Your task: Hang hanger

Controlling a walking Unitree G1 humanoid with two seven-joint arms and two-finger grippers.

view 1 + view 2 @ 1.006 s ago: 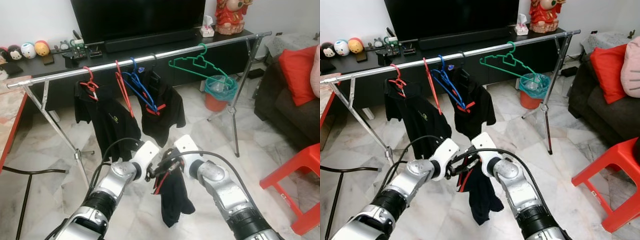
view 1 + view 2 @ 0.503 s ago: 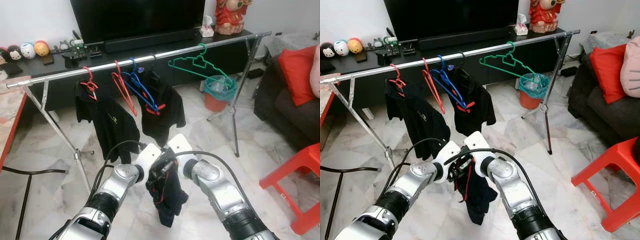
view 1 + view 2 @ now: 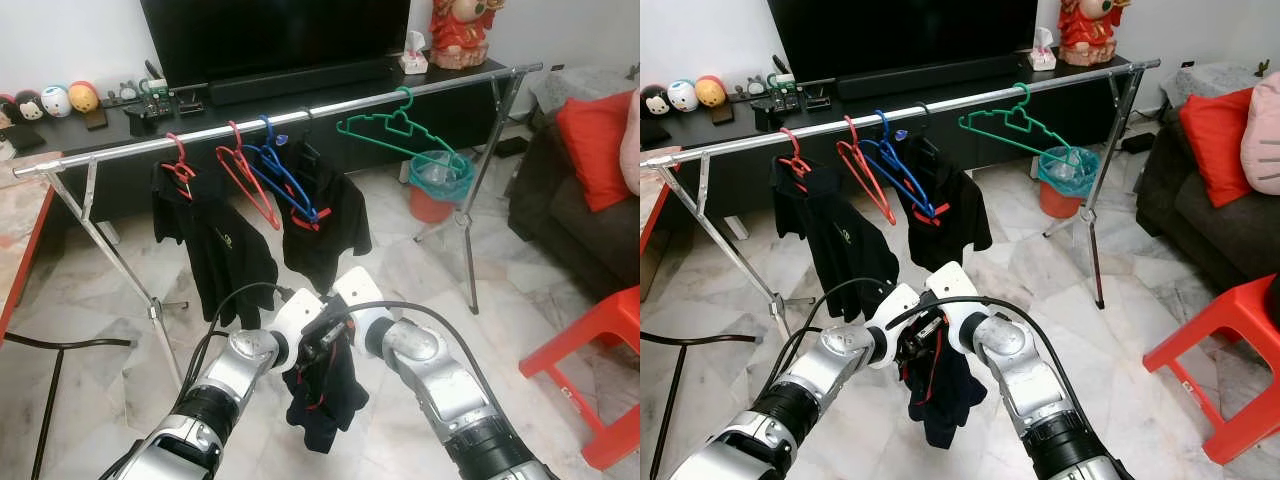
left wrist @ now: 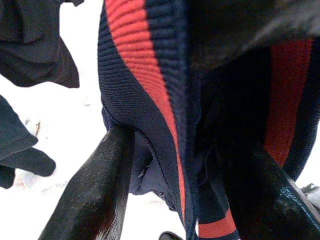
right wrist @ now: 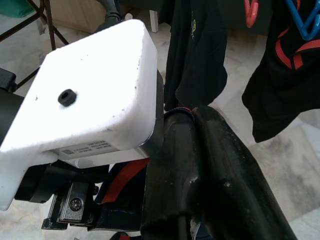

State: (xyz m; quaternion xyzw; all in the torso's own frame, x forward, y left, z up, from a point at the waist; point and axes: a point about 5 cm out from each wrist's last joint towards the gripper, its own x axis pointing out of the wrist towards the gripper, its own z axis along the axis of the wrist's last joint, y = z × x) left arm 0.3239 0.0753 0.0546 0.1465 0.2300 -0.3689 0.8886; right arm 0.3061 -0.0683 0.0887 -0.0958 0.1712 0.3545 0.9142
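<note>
My left gripper (image 3: 308, 345) and right gripper (image 3: 335, 335) meet low in front of me, both buried in a bunched black shirt with red-trimmed collar (image 3: 318, 395) that dangles below them toward the marble floor (image 3: 100, 310). The right wrist view has my right fingers (image 5: 200, 165) pressed together on a red-edged fold, so that one is clamped on the shirt. The left wrist view has my left fingers (image 4: 95, 185) spread either side of the striped collar rib; I can't tell whether they grip it. Any hanger inside the shirt is hidden by cloth. The long silver clothes rail (image 3: 300, 115) runs crosswise, ahead of and above both grippers, well apart. It carries a red hanger (image 3: 245, 170), a blue hanger (image 3: 285, 170), a green hanger (image 3: 395, 128) and two hung black shirts (image 3: 215, 240). The open stretch lies right of the blue hanger, so my right arm looks nearer. Both arms are bent inward, forearms converging.
</note>
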